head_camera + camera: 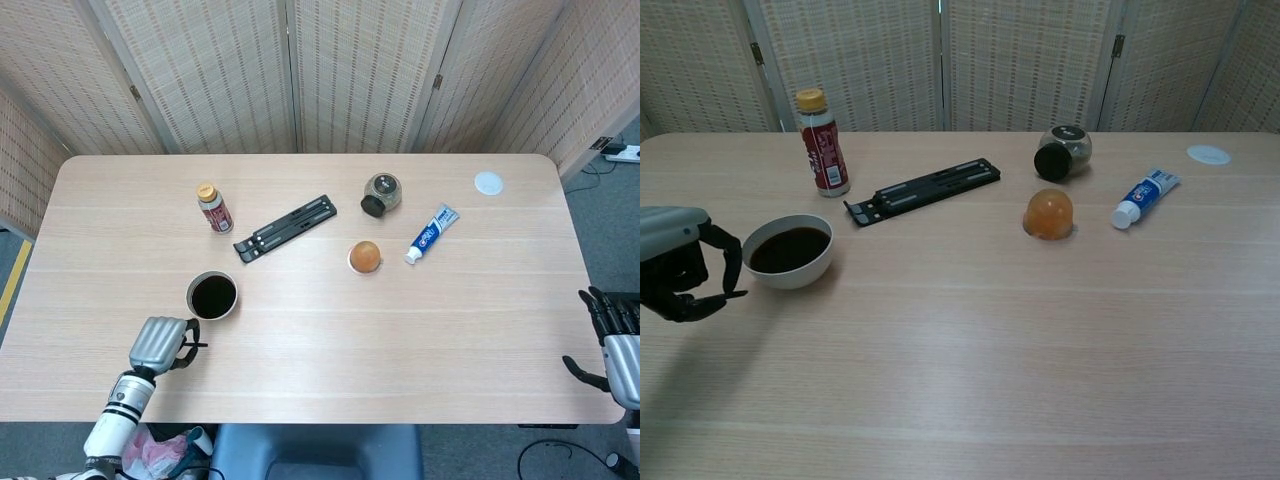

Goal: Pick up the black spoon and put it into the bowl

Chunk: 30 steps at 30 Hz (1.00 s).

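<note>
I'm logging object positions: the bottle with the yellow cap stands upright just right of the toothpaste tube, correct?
Not quite. The bottle does stand upright, but it is far to the left of the toothpaste tube, with the black stand and the orange cup between them. The head view shows this plainly.
</note>
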Tool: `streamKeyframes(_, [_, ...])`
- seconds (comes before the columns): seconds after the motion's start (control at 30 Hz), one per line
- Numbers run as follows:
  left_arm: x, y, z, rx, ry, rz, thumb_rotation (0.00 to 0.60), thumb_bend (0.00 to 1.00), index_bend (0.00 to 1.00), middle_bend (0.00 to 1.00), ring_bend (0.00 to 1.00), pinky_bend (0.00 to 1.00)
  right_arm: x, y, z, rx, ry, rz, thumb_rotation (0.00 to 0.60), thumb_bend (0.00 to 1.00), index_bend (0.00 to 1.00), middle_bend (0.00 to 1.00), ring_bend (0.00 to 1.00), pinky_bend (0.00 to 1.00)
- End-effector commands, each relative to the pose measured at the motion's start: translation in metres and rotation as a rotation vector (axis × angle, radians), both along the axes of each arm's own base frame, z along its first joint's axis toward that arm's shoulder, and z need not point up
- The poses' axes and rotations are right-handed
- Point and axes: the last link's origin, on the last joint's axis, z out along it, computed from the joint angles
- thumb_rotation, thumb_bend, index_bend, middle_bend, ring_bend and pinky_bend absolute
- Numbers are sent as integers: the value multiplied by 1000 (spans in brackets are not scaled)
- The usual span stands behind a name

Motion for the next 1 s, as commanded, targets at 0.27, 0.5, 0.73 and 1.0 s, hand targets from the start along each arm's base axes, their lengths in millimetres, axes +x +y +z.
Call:
streamKeyframes(0.27, [41, 31, 22, 12, -242, -52, 600, 499, 678, 1000, 979, 1000, 11, 2, 7, -20, 3, 35, 600, 125, 0, 68, 123, 116])
streamKeyframes(0.5, [62, 57, 11, 9, -285, -77, 600, 528, 681, 1000, 980, 1000, 14, 5, 10, -28, 3, 30, 600, 125, 0, 68, 128, 116])
streamKeyframes(0.73, [67, 81, -10, -3, -280, -41, 600, 532, 687, 1000, 980, 1000, 12, 7, 10, -32, 0, 18, 600, 125, 0, 68, 128, 118])
streamKeyframes(1.0, [53, 98, -30, -1, -272, 39, 600, 533, 692, 1000, 981, 1000, 8, 7, 6, -19, -1, 2, 600, 126, 0, 68, 128, 118])
